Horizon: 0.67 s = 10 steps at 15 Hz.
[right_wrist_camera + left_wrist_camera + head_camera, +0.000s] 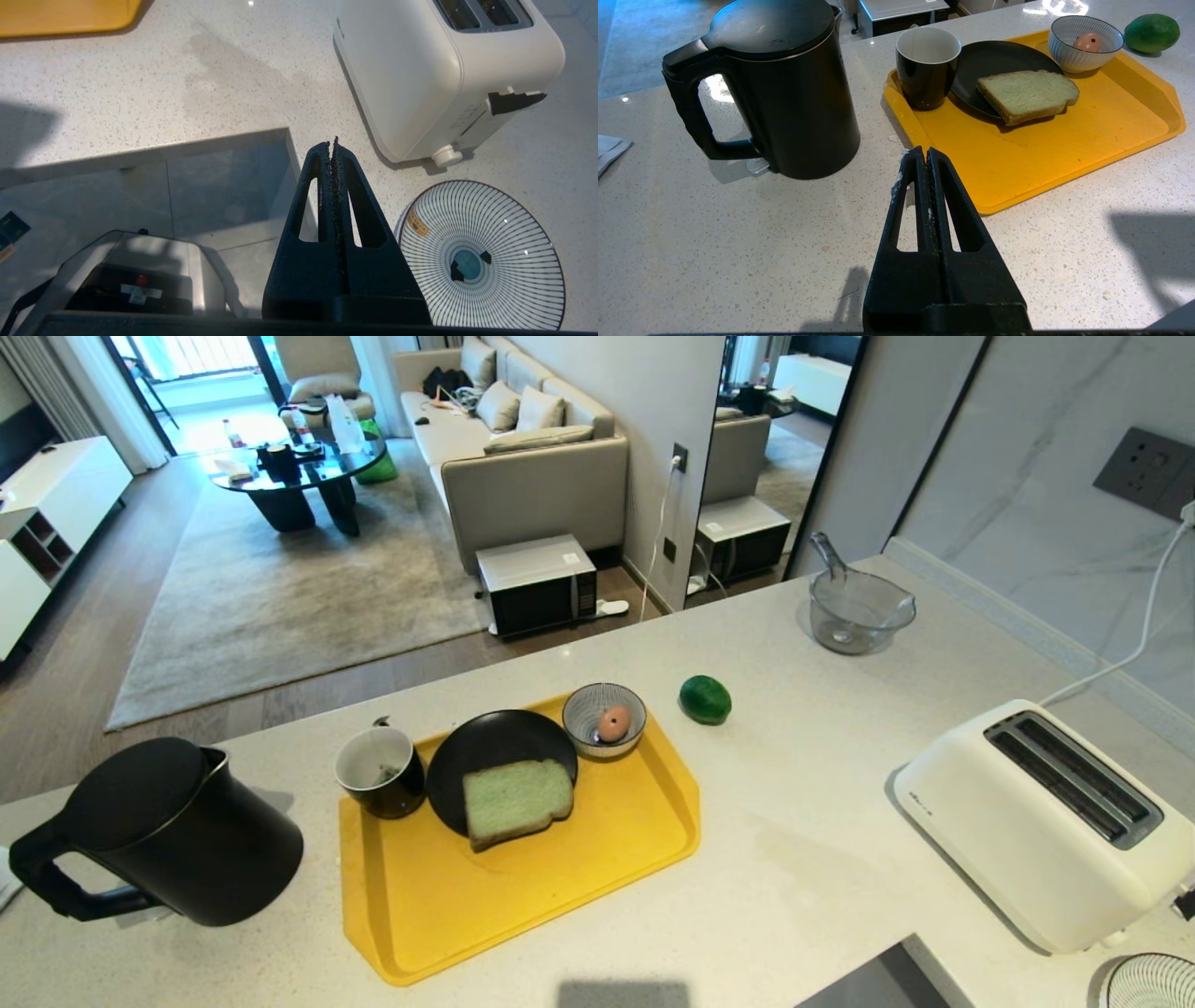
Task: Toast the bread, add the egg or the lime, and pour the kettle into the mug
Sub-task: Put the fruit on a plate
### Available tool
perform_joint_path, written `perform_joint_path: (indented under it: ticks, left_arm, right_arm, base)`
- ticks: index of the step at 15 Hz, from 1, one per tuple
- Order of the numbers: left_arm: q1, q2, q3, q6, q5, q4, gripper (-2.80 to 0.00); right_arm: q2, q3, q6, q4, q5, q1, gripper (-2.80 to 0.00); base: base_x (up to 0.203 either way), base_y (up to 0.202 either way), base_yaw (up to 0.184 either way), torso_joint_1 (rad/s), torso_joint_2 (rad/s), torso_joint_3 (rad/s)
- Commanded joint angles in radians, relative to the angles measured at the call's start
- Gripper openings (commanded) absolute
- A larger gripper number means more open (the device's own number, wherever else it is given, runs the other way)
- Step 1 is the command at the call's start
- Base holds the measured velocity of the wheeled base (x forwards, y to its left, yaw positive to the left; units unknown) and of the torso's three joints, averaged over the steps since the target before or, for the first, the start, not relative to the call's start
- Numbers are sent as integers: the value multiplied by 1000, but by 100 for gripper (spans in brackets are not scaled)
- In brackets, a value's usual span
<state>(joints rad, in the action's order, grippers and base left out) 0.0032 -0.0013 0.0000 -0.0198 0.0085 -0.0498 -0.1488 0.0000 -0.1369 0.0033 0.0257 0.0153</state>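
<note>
The pale green bread [516,800] [1027,94] lies half on a black plate [485,747] on the yellow tray [560,896]. A pink egg [612,722] [1087,42] sits in a small striped bowl [583,707]. The lime [705,699] [1151,32] rests on the counter beside the tray. The black mug [381,772] [927,65] stands at the tray's left corner, the black kettle [168,831] [784,88] further left. The white toaster [1046,821] [444,70] sits at the right. My left gripper [927,150] is shut and empty near the tray's front edge. My right gripper [332,142] is shut and empty, short of the toaster.
A clear glass bowl with a scoop [857,607] stands at the back of the counter. A striped plate [481,256] lies near the toaster's front. The counter edge drops to the floor below my right gripper. A power cord [1144,625] runs from the toaster to the wall.
</note>
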Motion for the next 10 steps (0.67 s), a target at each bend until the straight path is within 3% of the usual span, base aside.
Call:
perform_joint_path:
  ticks: [1, 10]
  left_arm:
    - [1, -2, 15, 0, 1, -1, -280]
    - [1, -2, 15, 0, 1, -1, -280]
  right_arm:
    - [-73, 2, -9, 0, 0, 5, -280]
    - [-152, 2, -12, -5, 0, 100, -280]
  base:
    - [0, 0, 0, 0, 0, 0]
    - [0, 0, 0, 0, 0, 0]
